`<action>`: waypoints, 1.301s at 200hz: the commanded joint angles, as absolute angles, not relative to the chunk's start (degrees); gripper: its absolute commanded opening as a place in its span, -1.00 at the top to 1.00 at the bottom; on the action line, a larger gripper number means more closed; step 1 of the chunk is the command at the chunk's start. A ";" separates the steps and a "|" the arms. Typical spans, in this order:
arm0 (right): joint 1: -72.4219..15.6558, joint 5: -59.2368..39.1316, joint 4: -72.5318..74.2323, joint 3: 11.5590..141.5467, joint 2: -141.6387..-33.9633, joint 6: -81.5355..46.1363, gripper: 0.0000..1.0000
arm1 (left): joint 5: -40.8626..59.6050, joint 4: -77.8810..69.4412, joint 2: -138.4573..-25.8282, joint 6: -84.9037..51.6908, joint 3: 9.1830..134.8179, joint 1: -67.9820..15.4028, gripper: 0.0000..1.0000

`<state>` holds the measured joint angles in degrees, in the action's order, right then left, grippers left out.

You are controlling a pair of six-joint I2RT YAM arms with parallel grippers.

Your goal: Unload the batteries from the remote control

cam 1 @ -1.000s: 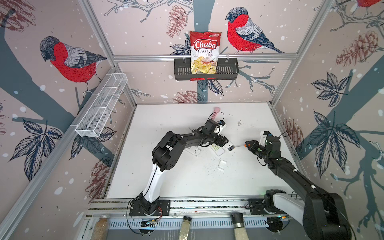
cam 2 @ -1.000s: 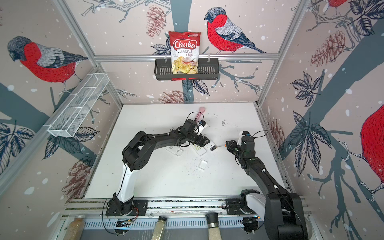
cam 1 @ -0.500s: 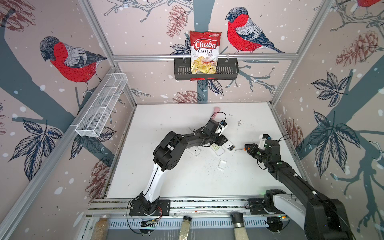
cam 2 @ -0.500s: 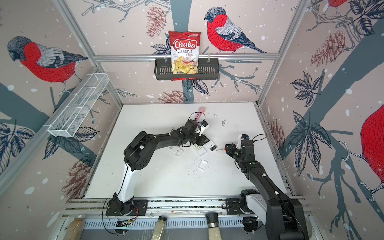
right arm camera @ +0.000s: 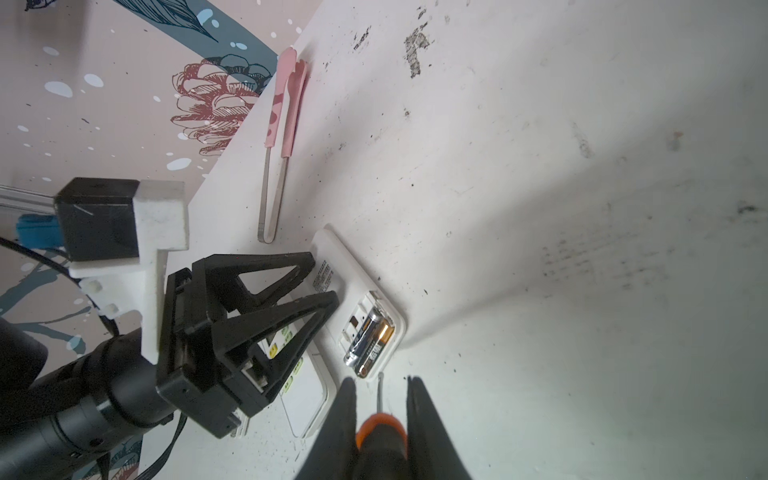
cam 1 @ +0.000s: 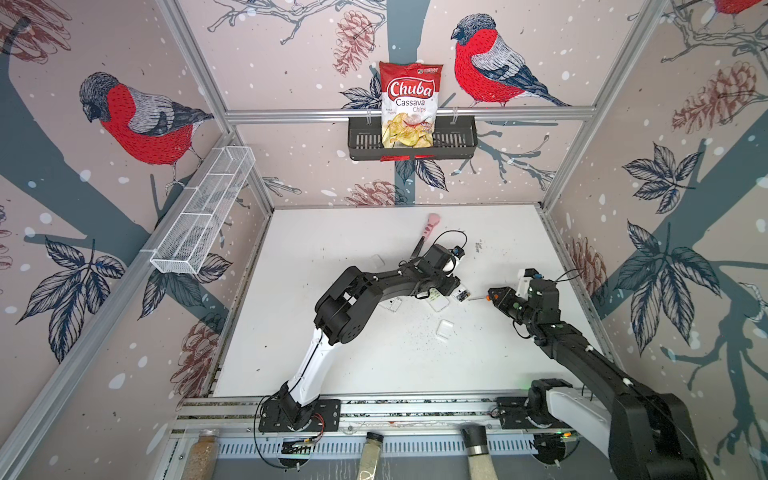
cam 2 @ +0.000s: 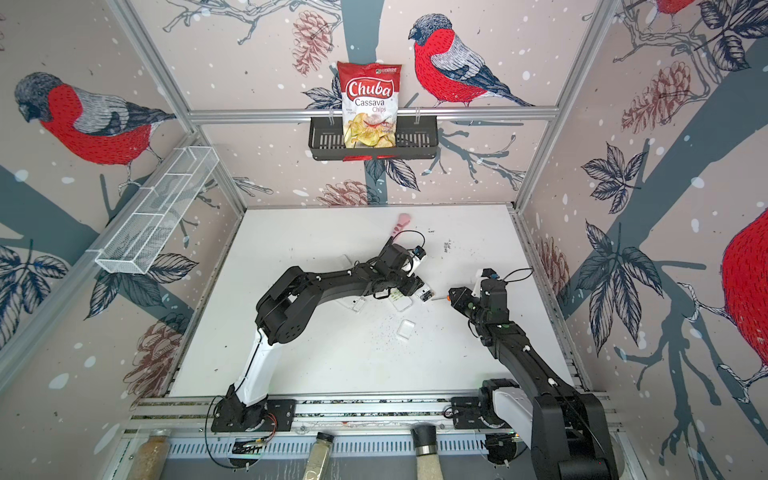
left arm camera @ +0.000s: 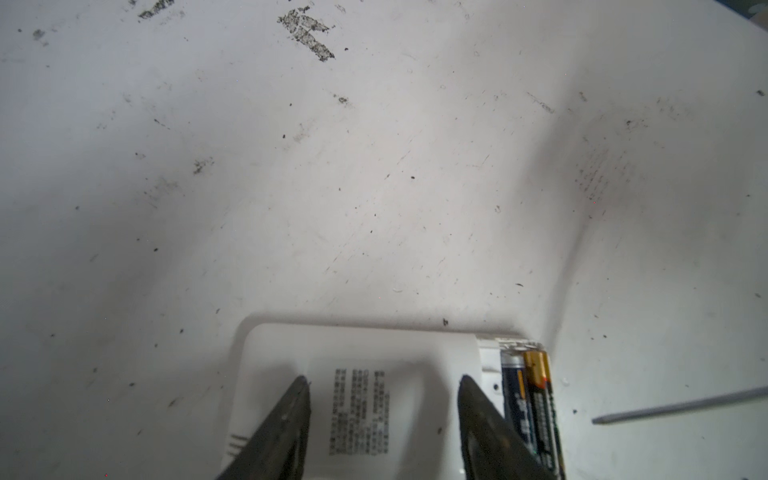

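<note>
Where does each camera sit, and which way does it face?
Top views: high up front, looking down on the white table; the left arm and right arm show.
Left wrist: on the left arm, looking past the open left end effector at the white rectangular remote control.
Right wrist: on the right arm, looking past the right end effector, shut on the orange-handled screwdriver, toward the remote.
Shared: both wrist views show the two dark cylindrical batteries.
</note>
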<state>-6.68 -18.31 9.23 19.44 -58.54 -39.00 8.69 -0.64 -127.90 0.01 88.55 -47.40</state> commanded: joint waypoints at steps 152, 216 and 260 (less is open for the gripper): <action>-9.14 -15.60 19.74 17.89 -64.60 -41.89 1.00 | 7.16 2.75 -128.50 0.17 86.98 -47.55 -0.13; -9.14 -15.40 18.82 18.98 -62.91 -42.32 1.00 | 7.38 2.39 -128.51 0.00 86.58 -47.55 -0.13; -9.14 -15.52 18.98 18.55 -63.65 -42.10 1.00 | 7.56 2.11 -128.41 -0.02 86.32 -47.55 -0.13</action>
<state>-8.95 -15.81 17.69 18.61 -63.13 -42.15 7.62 -4.23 -128.07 0.45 86.91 -47.55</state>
